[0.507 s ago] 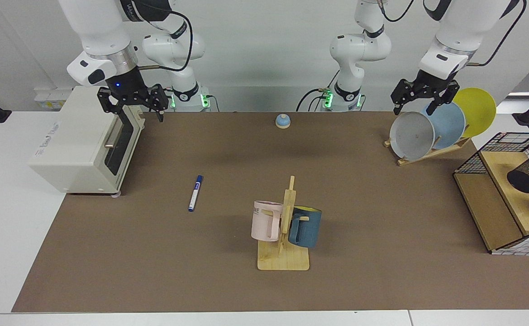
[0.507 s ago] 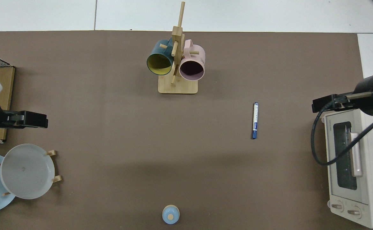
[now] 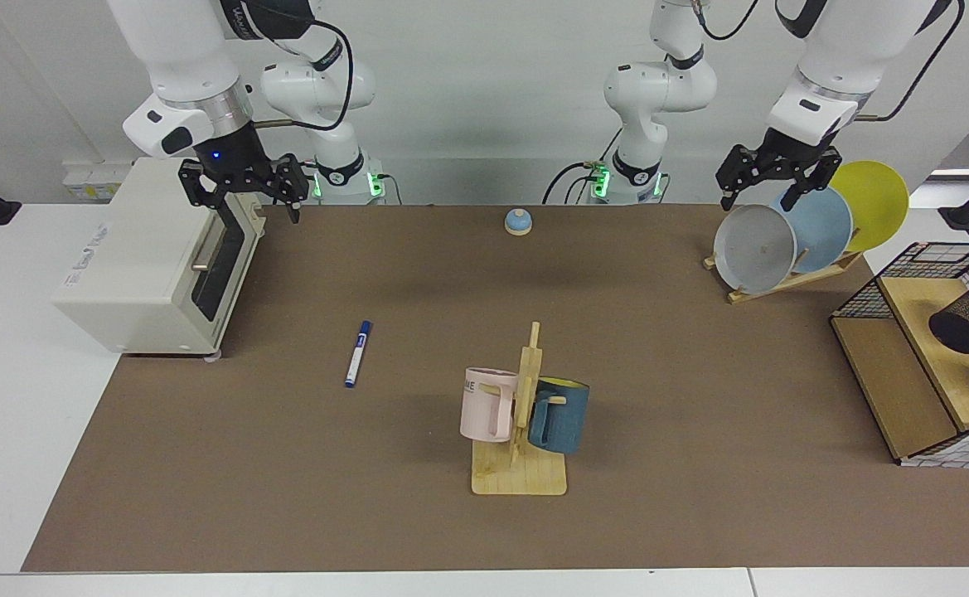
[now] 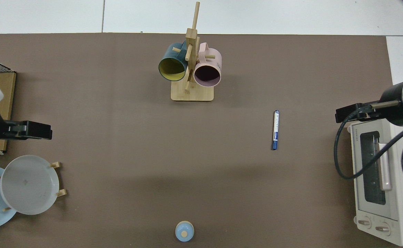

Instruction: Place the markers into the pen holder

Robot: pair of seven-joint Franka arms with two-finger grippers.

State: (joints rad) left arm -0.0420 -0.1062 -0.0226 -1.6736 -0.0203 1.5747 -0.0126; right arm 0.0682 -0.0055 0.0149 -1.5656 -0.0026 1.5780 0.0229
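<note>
The marker (image 3: 358,354) lies flat on the brown tabletop (image 3: 418,274), blue cap toward the robots, well apart from both arms and between the toaster oven (image 3: 152,261) and the mug rack (image 3: 520,431). The pen holder (image 3: 966,315) lies tipped on its side on the wooden shelf (image 3: 923,365) at the side edge, opposite the marker. The right end effector (image 3: 239,192) hangs above the oven's top corner, fingers spread and empty; against half a second ago it has stayed still — the marker has not moved, so the reach is yet to begin. The left end effector (image 3: 770,178) waits over the plate rack (image 3: 791,240), fingers spread, unchanged. Nothing is grasped yet. The marker's blue label print is too small to read; the oven's side lettering is illegible, and the pink mug (image 3: 486,404) shows only "ME"
</note>
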